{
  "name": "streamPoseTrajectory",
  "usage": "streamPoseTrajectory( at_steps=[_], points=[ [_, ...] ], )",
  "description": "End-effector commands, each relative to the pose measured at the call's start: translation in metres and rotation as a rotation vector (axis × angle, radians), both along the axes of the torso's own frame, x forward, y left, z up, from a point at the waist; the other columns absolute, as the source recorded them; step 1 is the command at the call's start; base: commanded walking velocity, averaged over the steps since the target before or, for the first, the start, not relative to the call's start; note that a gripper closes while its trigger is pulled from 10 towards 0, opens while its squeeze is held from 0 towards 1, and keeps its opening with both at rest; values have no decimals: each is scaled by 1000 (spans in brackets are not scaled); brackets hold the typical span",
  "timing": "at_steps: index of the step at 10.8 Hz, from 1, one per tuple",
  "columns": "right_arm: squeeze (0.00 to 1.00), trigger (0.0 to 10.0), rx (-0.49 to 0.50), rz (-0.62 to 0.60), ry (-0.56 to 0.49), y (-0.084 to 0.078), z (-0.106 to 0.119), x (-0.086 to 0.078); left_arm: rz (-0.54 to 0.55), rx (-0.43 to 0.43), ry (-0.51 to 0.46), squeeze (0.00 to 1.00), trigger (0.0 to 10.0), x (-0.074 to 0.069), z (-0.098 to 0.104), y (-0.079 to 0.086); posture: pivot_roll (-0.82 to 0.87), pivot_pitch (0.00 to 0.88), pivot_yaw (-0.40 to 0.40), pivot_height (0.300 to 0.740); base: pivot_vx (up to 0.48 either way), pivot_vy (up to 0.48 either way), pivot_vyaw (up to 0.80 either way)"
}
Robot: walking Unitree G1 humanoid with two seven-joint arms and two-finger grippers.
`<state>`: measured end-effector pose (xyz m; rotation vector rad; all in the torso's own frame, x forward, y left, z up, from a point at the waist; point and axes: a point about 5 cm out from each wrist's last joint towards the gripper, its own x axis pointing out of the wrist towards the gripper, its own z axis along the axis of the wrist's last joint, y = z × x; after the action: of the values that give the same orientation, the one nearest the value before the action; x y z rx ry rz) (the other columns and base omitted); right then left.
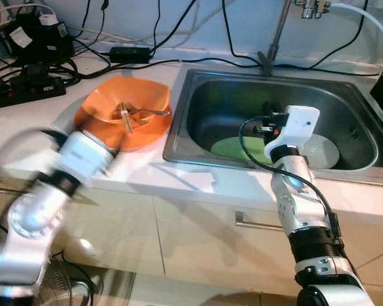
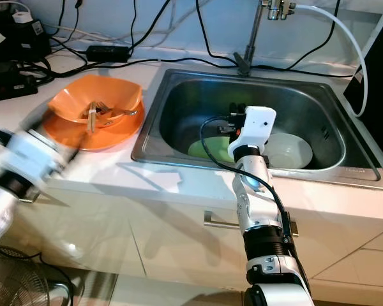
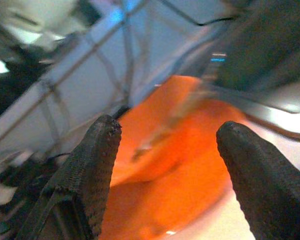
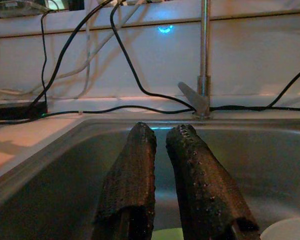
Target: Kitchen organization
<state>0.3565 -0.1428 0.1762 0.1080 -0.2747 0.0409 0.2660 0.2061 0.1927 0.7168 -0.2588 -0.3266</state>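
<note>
White counter point(image 1: 198, 182) with a steel sink point(image 1: 198, 83) set in it, cables along the back wall. On my left, the orange bowl point(image 1: 131, 102) holds utensils point(image 1: 131, 115) — I judge I'm reaching for it. My left gripper point(image 3: 165, 165) points at it, fingers wide apart, empty; next I must close in squarely. My right gripper point(image 4: 162, 175) hangs over the sink, fingers nearly together, holding nothing, above the green plate point(image 1: 233, 148) and white bowl point(image 1: 325, 153).

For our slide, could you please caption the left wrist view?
Left gripper, fingers open, aimed at the orange bowl.
</note>
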Motion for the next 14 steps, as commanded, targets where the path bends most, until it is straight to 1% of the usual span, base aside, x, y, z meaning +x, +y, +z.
streamPoseTrajectory(
  at_steps=[1,2,3,4,6,9,11,12,13,14],
  points=[
    [0,10000,3,11,3,2,1,2,-33,46,13,0,10000,-2,-3,-5,241,68,-17,740,0,0,0],
    [0,10000,2,11,3,3,1,2,-51,82,29,0,10000,1,-7,-9,240,68,-16,740,0,0,0],
    [0,10000,3,9,1,3,2,2,-45,115,23,0,10000,6,-9,-11,238,67,-16,740,0,0,0],
    [0,10000,4,7,1,3,2,2,-26,124,-7,0,10000,10,-6,-11,236,66,-15,740,0,0,0],
    [0,10000,6,4,0,3,2,1,50,119,-89,0,10000,19,5,-9,235,64,-16,740,0,0,0],
    [0,10000,7,6,-2,3,2,2,52,110,-95,0,10000,28,3,-15,230,63,-18,740,0,0,0],
    [0,10000,8,3,-3,3,2,2,51,122,-93,0,10000,36,1,-21,225,60,-17,740,0,0,0],
    [0,10000,8,4,-4,3,3,2,52,117,-96,0,4353,41,1,-23,222,58,-16,740,0,0,0],
    [0,10000,8,3,-6,3,3,2,46,116,-100,0,0,42,1,-25,219,58,-15,740,0,0,0],
    [0,10000,8,1,-6,2,3,2,43,124,-100,0,0,43,1,-26,218,59,-14,740,0,0,0]
  ],
)
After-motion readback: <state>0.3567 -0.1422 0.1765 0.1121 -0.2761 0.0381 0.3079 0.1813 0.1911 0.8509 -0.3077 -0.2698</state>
